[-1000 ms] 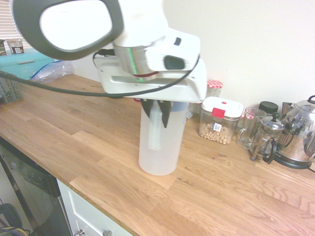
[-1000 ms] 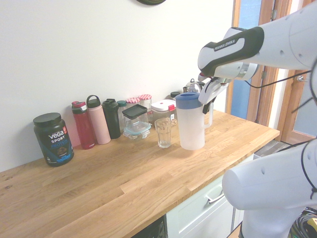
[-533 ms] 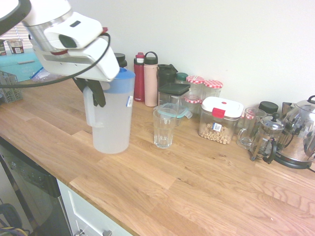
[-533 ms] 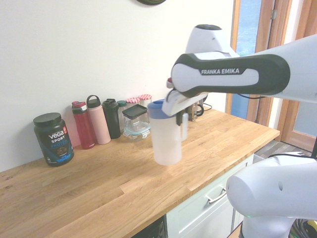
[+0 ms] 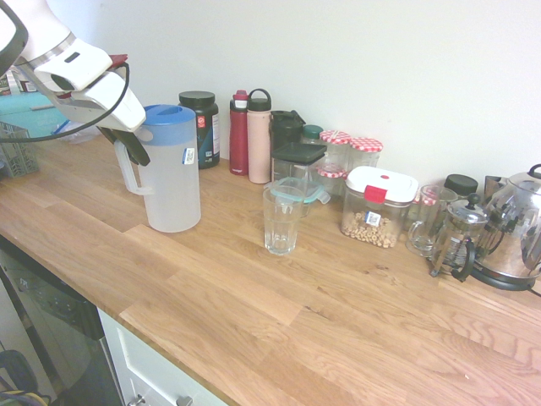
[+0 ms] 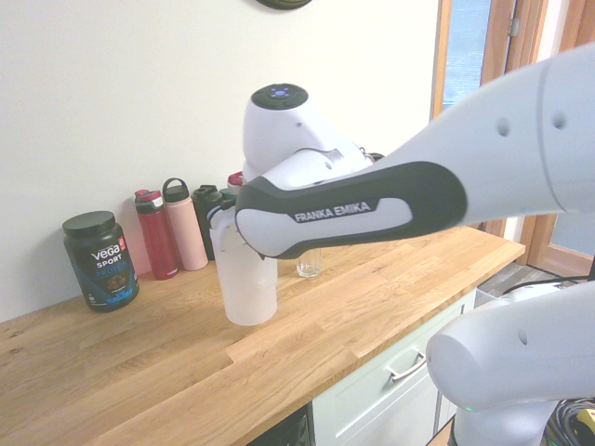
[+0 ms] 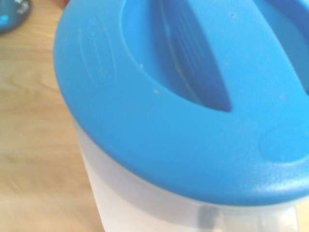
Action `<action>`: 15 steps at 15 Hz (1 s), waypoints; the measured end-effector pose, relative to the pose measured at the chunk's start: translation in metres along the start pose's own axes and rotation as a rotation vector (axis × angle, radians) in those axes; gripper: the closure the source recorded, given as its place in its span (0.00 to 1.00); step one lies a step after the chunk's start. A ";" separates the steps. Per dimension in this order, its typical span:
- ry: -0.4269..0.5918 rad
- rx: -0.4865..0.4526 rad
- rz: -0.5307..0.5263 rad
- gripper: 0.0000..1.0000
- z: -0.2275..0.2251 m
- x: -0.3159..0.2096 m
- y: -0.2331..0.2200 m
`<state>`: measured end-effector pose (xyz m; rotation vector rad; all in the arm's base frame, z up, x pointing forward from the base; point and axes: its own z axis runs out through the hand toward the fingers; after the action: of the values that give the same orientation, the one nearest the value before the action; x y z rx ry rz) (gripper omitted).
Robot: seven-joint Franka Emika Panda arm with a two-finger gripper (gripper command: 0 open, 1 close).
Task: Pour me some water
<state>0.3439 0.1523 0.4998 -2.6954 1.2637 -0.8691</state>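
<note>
Pitcher: the tall frosted-white plastic pitcher with a blue lid (image 5: 172, 169) is hanging upright just above the wooden countertop (image 5: 279, 313), toward its left end in the first exterior view; its water is too clear to make out
Pincer: the white arm's two-finger gripper (image 5: 127, 145) is clenching the pitcher's side handle (image 5: 128, 173), on the side facing away from the glass
Glass: the empty clear drinking glass (image 5: 281, 222) is standing to the right of the pitcher, well apart from it, in front of the row of bottles and jars along the far wall
Key relation: the glass is lying beyond the pitcher's body from the pincer, on the opposite side to the handle, and the pitcher's long axis is standing vertical
Judgement: pouring is looking not yet begun; the pitcher is likely needing to close that gap rightward, then tip away from the handle so the lid's far edge is coming over the glass rim
</note>
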 end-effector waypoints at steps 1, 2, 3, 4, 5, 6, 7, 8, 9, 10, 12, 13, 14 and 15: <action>0.008 -0.017 0.012 1.00 0.005 0.002 -0.013; 0.017 -0.034 0.024 1.00 0.010 0.003 -0.026; 0.017 -0.046 0.029 1.00 0.014 0.003 -0.040; 0.007 -0.053 0.027 1.00 0.017 0.001 -0.053; -0.005 -0.062 0.024 1.00 0.020 0.000 -0.064; -0.015 -0.068 0.019 1.00 0.024 -0.003 -0.071; -0.020 -0.076 0.016 1.00 0.026 -0.005 -0.076; -0.026 -0.080 0.011 1.00 0.027 -0.007 -0.080; -0.030 -0.081 0.007 1.00 0.029 -0.010 -0.081; -0.035 -0.083 0.004 1.00 0.031 -0.012 -0.082; -0.042 -0.083 0.003 1.00 0.035 -0.017 -0.083; -0.043 -0.080 0.009 0.00 0.037 -0.019 -0.085; -0.040 -0.072 0.016 0.00 0.038 -0.021 -0.086; -0.039 -0.066 0.021 0.00 0.039 -0.023 -0.087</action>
<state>0.4130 0.2192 0.4791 -2.7292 1.3337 -0.7824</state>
